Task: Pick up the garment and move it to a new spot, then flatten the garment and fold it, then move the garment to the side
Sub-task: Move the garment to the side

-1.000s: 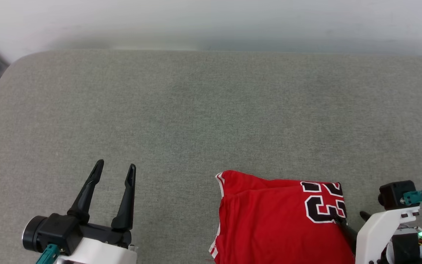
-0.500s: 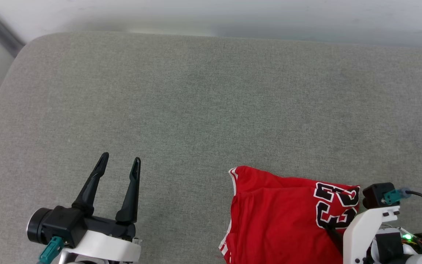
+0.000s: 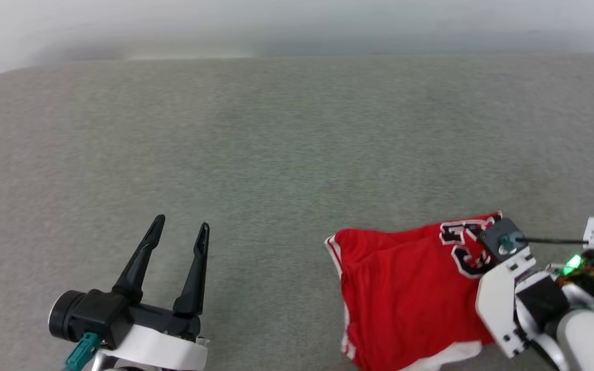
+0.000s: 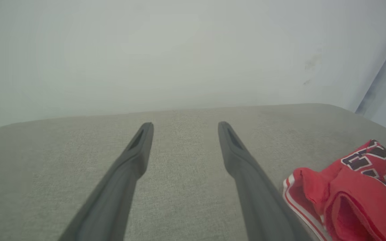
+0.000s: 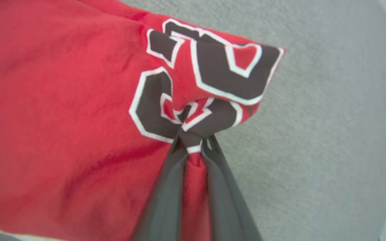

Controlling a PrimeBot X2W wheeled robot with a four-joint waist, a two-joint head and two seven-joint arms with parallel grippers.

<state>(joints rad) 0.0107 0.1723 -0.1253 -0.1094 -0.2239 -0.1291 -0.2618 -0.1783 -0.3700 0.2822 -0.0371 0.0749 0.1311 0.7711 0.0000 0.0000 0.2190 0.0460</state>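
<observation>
1. Raised since half a second ago, the numbered corner of the garment (image 3: 405,288) now sits higher and more bunched in the head view, and a white edge shows along its lower border (the head camera itself has also shifted).
2. Right pincer (image 5: 193,134): its two dark fingers are drawn together on a pinch of red cloth, clamped within the black-and-white lettering (image 5: 213,67), which puckers around the grip.
3. Apart from the pinched corner, the rest of the garment (image 5: 62,100) spreads over the grey padded surface (image 3: 276,154) at the lower right of the head view, with red-and-white striped trim running down its left edge.
4. Left pincer (image 3: 181,221) is at the lower left, with its fingers spread apart over bare grey surface (seen likewise from its own wrist (image 4: 183,125)).
5. In the left wrist view the garment (image 4: 354,194) lies just beside the right-hand finger, not touching it.
</observation>
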